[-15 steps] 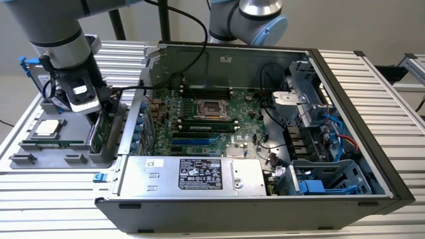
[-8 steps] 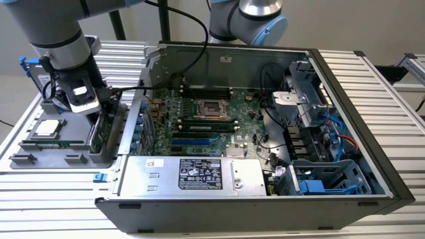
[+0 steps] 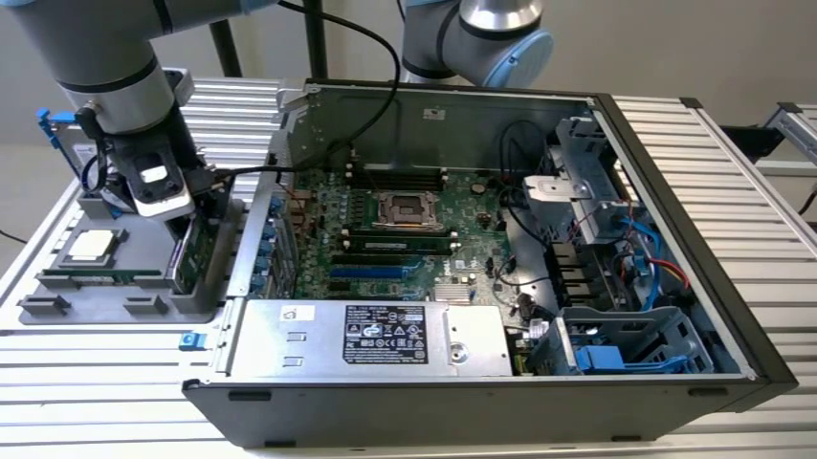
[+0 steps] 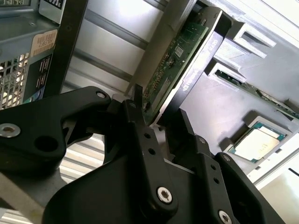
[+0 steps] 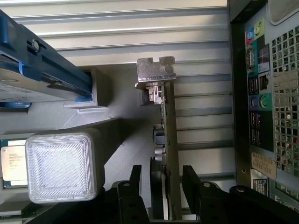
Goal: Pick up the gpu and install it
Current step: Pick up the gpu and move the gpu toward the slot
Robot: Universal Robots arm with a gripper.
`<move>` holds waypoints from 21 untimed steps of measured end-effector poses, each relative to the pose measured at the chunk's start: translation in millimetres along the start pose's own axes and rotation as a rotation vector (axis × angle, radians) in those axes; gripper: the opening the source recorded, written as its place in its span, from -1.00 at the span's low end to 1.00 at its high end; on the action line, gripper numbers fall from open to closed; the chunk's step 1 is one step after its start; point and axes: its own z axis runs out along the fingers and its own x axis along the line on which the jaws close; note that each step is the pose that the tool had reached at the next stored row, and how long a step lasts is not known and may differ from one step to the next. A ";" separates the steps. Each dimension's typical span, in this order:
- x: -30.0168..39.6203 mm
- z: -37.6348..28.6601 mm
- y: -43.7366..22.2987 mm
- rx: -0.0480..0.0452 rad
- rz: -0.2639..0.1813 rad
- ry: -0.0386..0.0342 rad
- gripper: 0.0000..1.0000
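In the exterior view, the arm's wrist hides most of the flat green gpu card, which stands on edge in the grey moulded holder beside the open black computer case. In both wrist views, I see the black two-finger gripper spread. It straddles the card's upper edge and pinches nothing, with slim gaps on either side.

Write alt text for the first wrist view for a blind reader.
The gripper, jaws open, straddles the gpu, which stands on edge in a grey holder, silver bracket at the far end. A computer case flanks one side; a blue-framed hard drive and a processor the other.
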 end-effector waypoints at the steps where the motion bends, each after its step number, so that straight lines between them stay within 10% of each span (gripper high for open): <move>1: 0.0 0.0 0.0 0.0000 0.000 0.0001 1.00; 2: 0.0 0.0 0.0 0.0001 0.000 0.0002 1.00; 3: 0.0 0.0 0.0 0.0000 0.000 0.0002 -1.00; 21: 0.0 0.0 0.0 0.0001 0.000 0.0015 -1.00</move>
